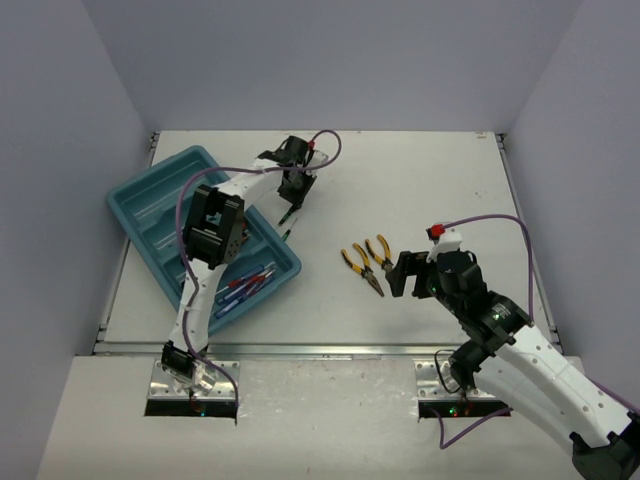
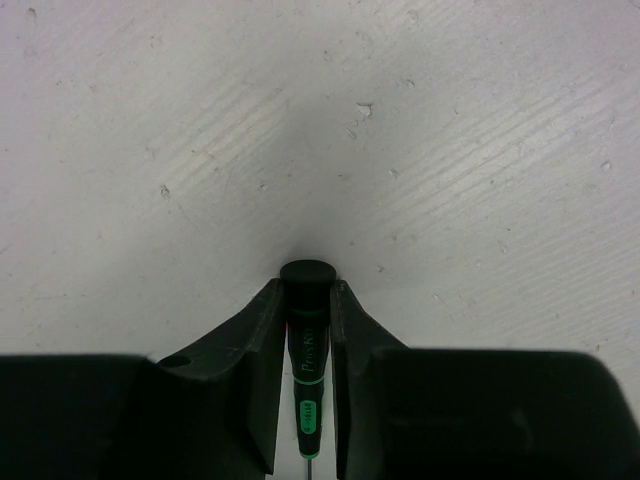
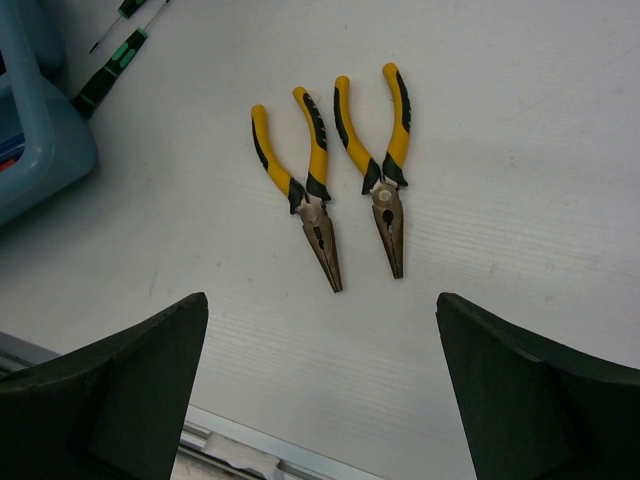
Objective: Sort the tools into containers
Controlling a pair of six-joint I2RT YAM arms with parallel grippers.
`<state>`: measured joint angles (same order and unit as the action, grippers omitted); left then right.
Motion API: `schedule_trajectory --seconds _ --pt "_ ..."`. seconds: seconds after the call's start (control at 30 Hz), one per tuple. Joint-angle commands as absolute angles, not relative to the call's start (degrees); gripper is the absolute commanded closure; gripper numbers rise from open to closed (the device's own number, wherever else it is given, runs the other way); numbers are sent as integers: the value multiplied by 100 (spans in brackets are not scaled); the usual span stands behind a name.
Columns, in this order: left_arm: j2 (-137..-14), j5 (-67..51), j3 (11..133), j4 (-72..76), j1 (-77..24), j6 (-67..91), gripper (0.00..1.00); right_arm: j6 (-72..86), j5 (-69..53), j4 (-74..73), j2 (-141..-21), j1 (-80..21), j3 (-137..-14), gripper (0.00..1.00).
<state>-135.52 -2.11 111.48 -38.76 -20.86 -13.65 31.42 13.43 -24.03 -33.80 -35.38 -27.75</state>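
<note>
Black-green screwdriver (image 2: 308,350) pinched between narrow jaws of left gripper (image 2: 306,300), over table (image 2: 450,150) at 2 o'clock of teal tray (image 1: 135,205). Right gripper (image 3: 320,310) wide, empty, above yellow pliers (image 3: 300,180). Risk: grip near cap end, slim round handle may swing or slip on lift.

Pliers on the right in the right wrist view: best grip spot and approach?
Likely from straight above, jaws closing across the right-hand pliers at the pivot. It lies flat, and the handles converge there, leaving more gap to the neighbouring pliers than at the handle ends.
</note>
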Motion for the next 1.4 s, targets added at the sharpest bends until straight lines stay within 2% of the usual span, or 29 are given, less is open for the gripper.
schedule_trajectory --seconds 0.0,0.3,0.57,0.63,0.8,1.0,1.07,1.23,1.3,1.37 --pt "-13746 -44 11486 -3911 -1995 -1660 100 3076 1389 -2136 -3366 -3524 -2742 6" --pt "-13009 132 12185 -3957 -2139 -1676 100 3059 1348 -2109 -3431 -3518 -2757 6" --pt "-11710 476 11976 -3429 -2250 -2010 100 3058 1350 -2110 -3409 -3524 -2759 6" --pt "-11306 862 11553 -3356 -2250 -2474 100 3058 1335 -2118 -3401 -3524 -2751 6" --pt "-10075 1677 9386 -2341 -2056 -3983 100 3065 1266 -2106 -3345 -3524 -2736 6" --pt "-8532 515 6701 -584 -771 -4711 100 3067 1261 -2105 -3270 -3529 -2716 6" --pt "-8263 518 6121 -45 -625 -4842 100 3076 1272 -2101 -3252 -3524 -2705 7" --pt "-8458 408 5832 389 -331 -4880 100 3077 1283 -2109 -3207 -3524 -2680 7" --pt "-8567 301 5732 451 -254 -4926 96 3084 1283 -2101 -3192 -3524 -2673 7" --pt "-8612 254 5650 434 -246 -4955 84 3092 1301 -2101 -3201 -3532 -2671 7"
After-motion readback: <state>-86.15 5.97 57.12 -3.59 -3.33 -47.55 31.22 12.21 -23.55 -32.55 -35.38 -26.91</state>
